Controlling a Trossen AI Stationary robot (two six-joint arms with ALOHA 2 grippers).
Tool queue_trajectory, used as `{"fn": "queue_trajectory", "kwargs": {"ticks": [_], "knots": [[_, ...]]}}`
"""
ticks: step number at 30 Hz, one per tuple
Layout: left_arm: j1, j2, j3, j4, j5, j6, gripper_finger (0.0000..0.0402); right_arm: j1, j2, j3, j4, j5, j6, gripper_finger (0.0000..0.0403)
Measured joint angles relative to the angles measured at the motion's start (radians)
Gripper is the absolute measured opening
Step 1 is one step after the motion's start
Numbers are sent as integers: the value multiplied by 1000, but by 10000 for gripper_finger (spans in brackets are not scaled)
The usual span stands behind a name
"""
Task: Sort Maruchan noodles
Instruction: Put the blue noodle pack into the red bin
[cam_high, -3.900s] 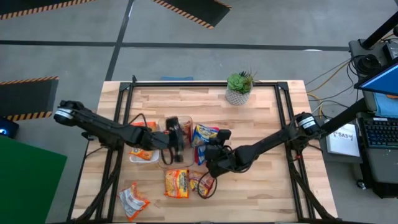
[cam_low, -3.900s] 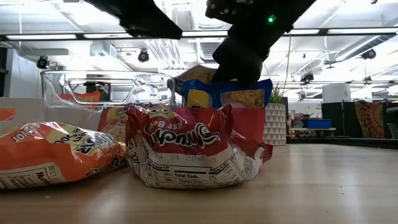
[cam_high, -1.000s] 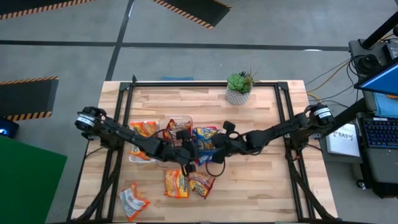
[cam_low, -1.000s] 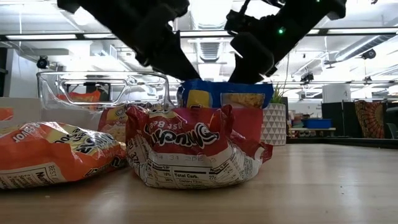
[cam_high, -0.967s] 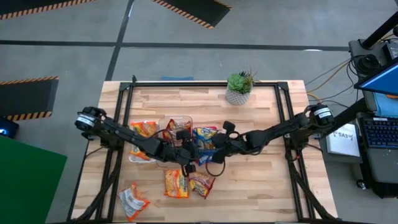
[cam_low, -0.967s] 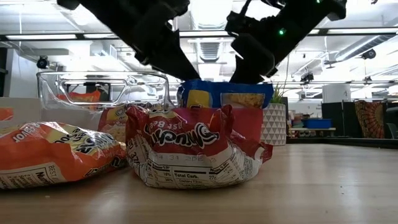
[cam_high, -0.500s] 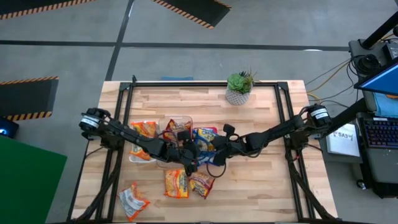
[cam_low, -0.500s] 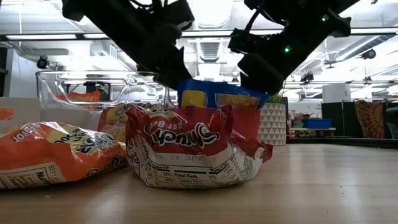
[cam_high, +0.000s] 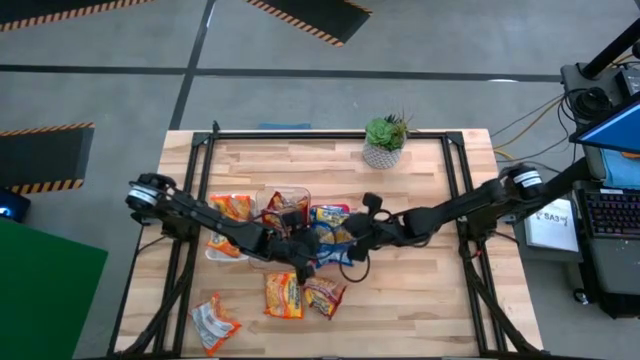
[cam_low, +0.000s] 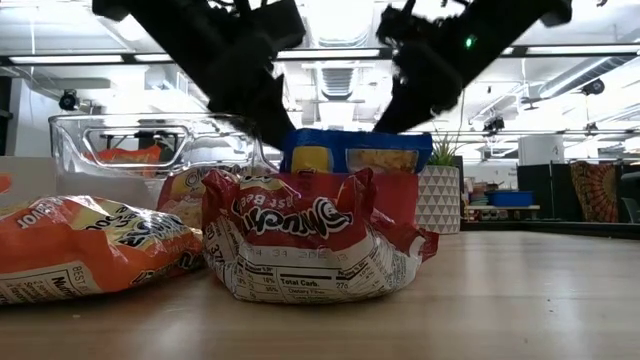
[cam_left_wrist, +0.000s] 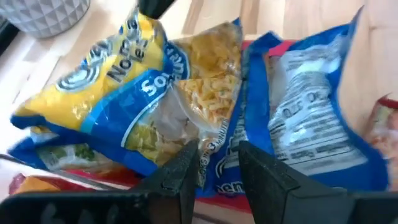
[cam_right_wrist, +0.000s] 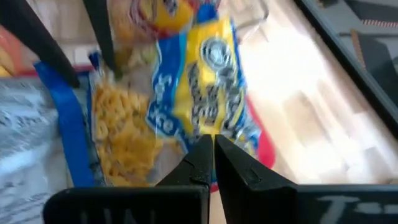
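The wooden table (cam_high: 420, 300) stood on a grey concrete floor (cam_high: 120, 40). Black mats edged with orange-and-black hazard stripes lay at eleven o'clock (cam_high: 320, 15) and nine o'clock (cam_high: 45, 155). A green panel (cam_high: 40, 290) filled the seven o'clock corner. At three o'clock sat a blue monitor (cam_high: 612, 135), a keyboard (cam_high: 610, 212) and cables. Level across the table, rows of fluorescent ceiling lights (cam_low: 340, 52) ran over an open workshop with white beams.

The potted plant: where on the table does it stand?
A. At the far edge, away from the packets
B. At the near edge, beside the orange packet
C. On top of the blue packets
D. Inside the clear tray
A: the high view shows the plant alone at the table's far edge, apart from the packets.
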Motion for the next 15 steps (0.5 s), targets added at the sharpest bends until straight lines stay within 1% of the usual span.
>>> {"fn": "queue_trajectory", "kwargs": {"ticks": [5,8,10,15], "knots": [[-13,-39,21,-13,-1,37,100,0,-74,-2,38,0,-67,9],[-29,-72,21,-17,0,67,100,-10,-80,-16,157,-16,-153,9],[-44,-110,21,-16,-1,87,100,-27,-67,-38,282,-82,-232,9],[-103,-209,20,-21,-6,109,100,-98,24,-140,654,-335,-390,9]]}}
